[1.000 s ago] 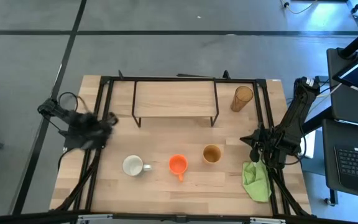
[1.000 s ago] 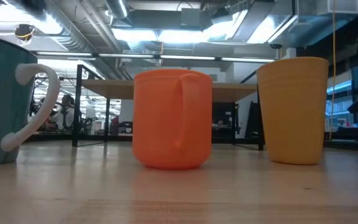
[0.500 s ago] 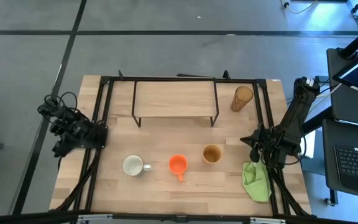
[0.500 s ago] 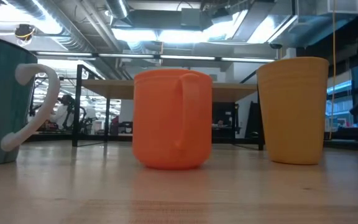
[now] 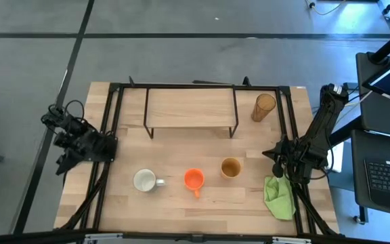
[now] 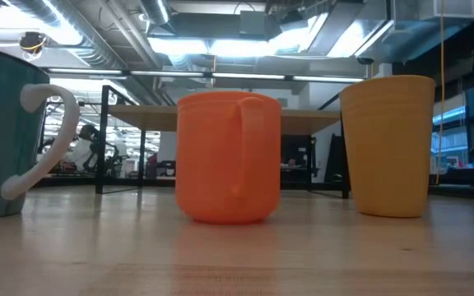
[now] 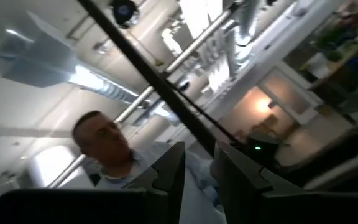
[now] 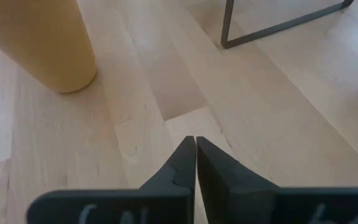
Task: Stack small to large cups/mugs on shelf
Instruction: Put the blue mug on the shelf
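The white mug (image 5: 144, 180), the orange mug (image 5: 193, 179) and the tan cup (image 5: 231, 167) stand upright in a row on the tabletop, near its front. The amber tumbler (image 5: 263, 106) stands upright to the right of the shelf (image 5: 190, 108), whose board is bare. My left gripper (image 7: 199, 163) is at the table's left edge (image 5: 66, 159), tipped upward, with a narrow gap between its fingers and nothing in it. My right gripper (image 8: 195, 146) hovers shut over the tabletop, right of the tan cup (image 8: 39, 40), slanting down.
A crumpled green cloth (image 5: 279, 196) lies on the table near the front right corner, below my right arm. A black frame (image 5: 114, 122) runs around the work area. A person shows beyond my left gripper in the left wrist view.
My left gripper has swung from over the table's left part back toward its left edge, turning and tipping upward. The cups, the tumbler and my right gripper have stayed where they were.
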